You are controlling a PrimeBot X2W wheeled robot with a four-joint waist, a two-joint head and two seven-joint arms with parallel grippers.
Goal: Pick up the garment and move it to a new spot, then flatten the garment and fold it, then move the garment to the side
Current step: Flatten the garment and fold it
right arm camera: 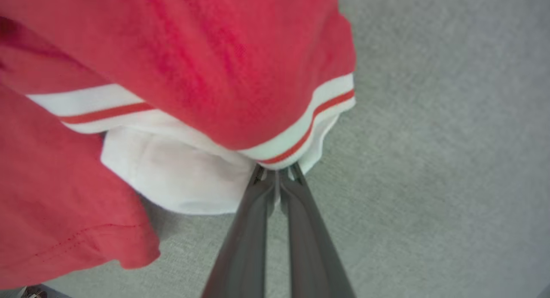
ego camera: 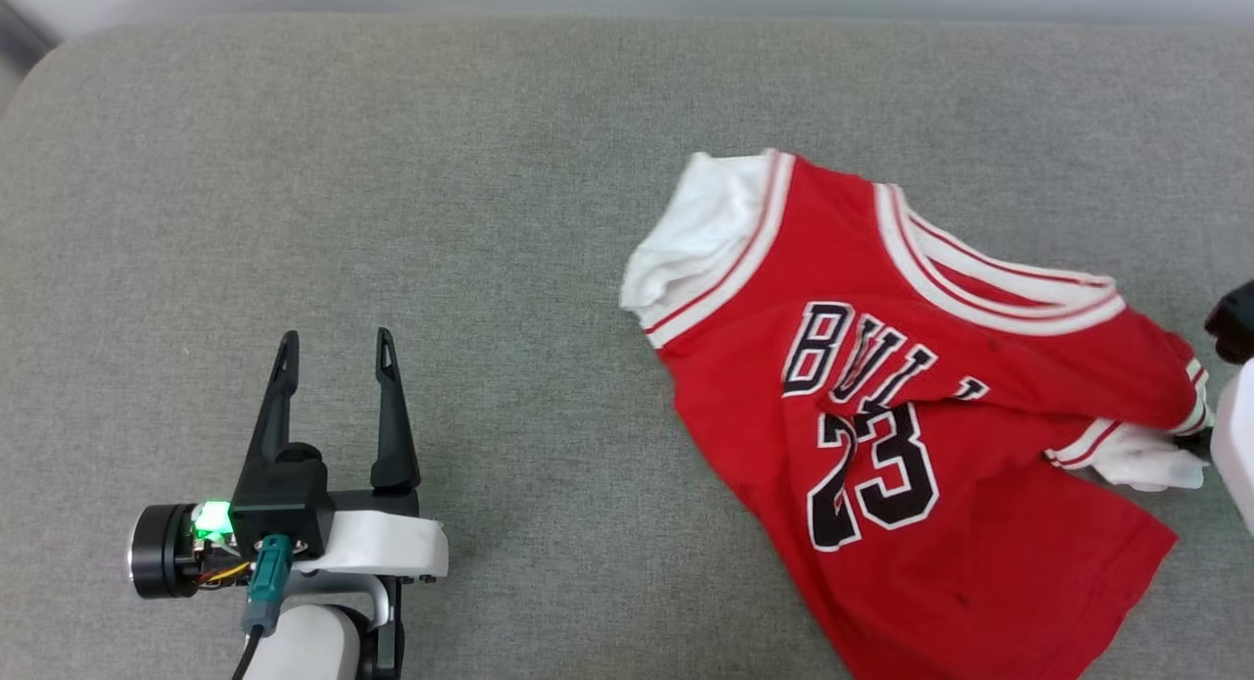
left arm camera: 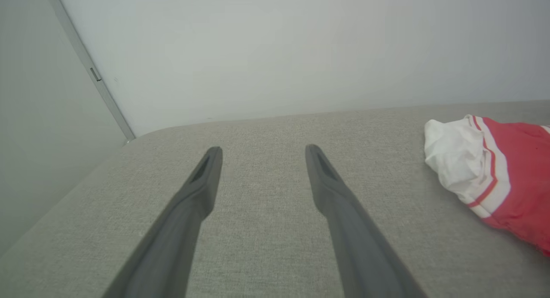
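The garment (ego camera: 911,406), a red jersey with white sleeves and black "BULLS 23" lettering, lies crumpled on the right half of the grey surface. My right gripper (right arm camera: 277,173) is shut on the white sleeve edge of the garment (right arm camera: 206,74), its fingers pinched together on the cloth. In the head view just a pale and black part of the right arm (ego camera: 1234,396) shows at the right edge, beside that sleeve. My left gripper (ego camera: 335,352) stands open over bare fabric at the lower left, well apart from the jersey. The left wrist view shows the garment (left arm camera: 494,177) off to the right of the left gripper (left arm camera: 263,154).
The grey upholstered surface (ego camera: 441,219) spreads wide to the left and behind the jersey. A pale wall (left arm camera: 279,49) rises behind its far edge, with a thin metal strip (left arm camera: 92,70) at the left corner.
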